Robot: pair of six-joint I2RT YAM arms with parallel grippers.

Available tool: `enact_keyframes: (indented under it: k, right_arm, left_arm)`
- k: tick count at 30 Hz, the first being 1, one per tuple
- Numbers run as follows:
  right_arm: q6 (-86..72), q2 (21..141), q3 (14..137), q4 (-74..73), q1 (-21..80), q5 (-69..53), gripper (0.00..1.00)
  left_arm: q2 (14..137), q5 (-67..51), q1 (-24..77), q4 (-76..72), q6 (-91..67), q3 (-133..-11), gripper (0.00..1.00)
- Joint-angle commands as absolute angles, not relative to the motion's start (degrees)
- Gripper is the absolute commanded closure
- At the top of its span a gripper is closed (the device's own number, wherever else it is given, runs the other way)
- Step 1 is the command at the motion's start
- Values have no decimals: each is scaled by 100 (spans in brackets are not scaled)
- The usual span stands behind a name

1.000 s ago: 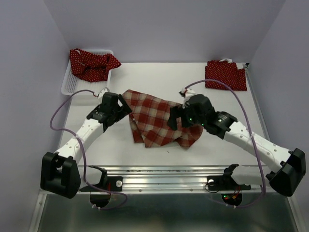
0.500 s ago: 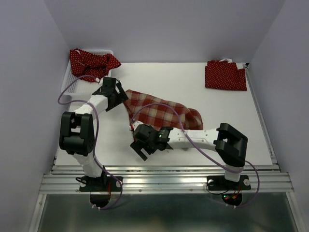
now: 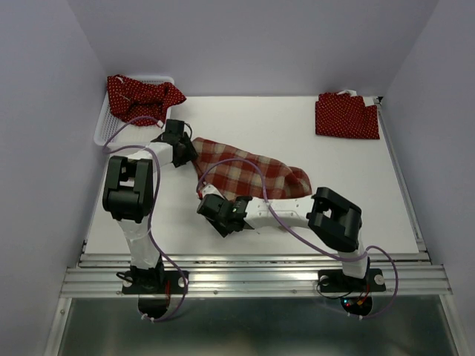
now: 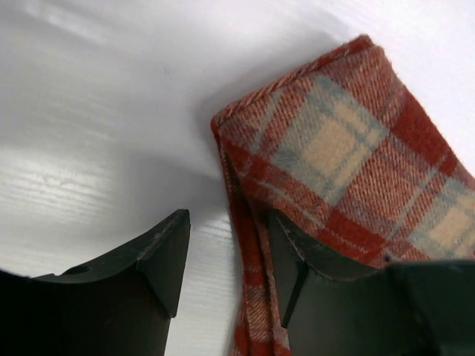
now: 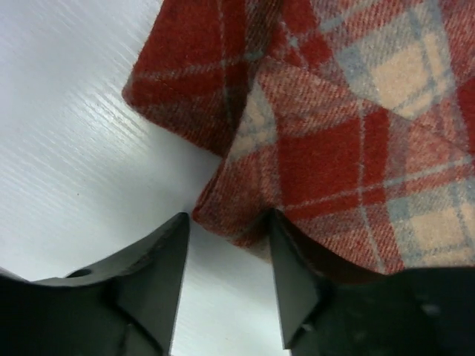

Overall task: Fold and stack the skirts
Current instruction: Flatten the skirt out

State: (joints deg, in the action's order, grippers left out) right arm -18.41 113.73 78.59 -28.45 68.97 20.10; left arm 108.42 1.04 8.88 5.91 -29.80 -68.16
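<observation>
We are working on the plaid skirt [image 3: 249,172], which is lying half folded and rumpled in the middle of the counter [image 3: 356,193]. We are holding the left fingers [image 3: 187,153] apart around its far left edge and the right fingers [image 3: 212,206] apart around its near corner, not pinching yet. One dotted skirt [image 3: 346,115] is sitting folded at the far right, and the other dotted skirt [image 3: 141,96] is lying bunched in the white basket [image 3: 104,130], so we are guessing most folding and all stacking is left.
</observation>
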Motion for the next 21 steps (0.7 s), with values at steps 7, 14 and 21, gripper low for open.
enact_keyframes:
  k: [7, 14, 21]
  right_arm:
    - [-2065, 11225, 7384, -2768, 6899, 2584, 94]
    - [-1977, 10021, 6435, -2760, 6899, 2075, 99]
    - [-2100, 9703, 6275, -2637, 6899, 2048, 99]
  left_arm:
    - [11417, 309, 870, 827, -2812, -7436, 41]
    - [10872, 26, 870, 300, -2953, -6743, 39]
    - [10758, -623, 1019, 115, -2970, -6320, 55]
